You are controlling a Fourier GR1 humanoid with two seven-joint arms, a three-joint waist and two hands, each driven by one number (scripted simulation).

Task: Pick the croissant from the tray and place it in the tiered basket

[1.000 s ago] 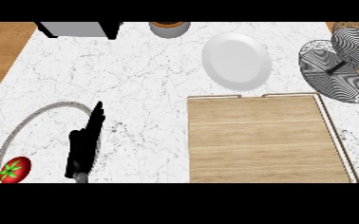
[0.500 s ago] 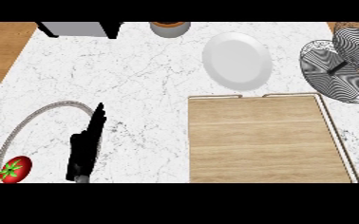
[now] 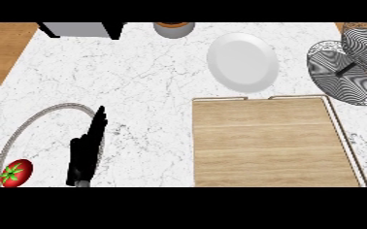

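A wooden tray [image 3: 269, 140] with a pale rim lies at the lower right of the marble counter, and its visible surface is bare. No croissant shows anywhere. The tiered basket [image 3: 342, 68], made of black-and-white wire mesh, stands at the right edge beyond the tray. My left hand [image 3: 86, 150] rests at the lower left with fingers straight and pointing up, holding nothing. My right hand is out of the picture.
A white plate [image 3: 242, 60] sits behind the tray. A red tomato [image 3: 16, 172] lies by a thin grey arched handle at the lower left corner. At the back edge stand a grey box [image 3: 79, 29] and a grey-and-brown pot [image 3: 174, 29].
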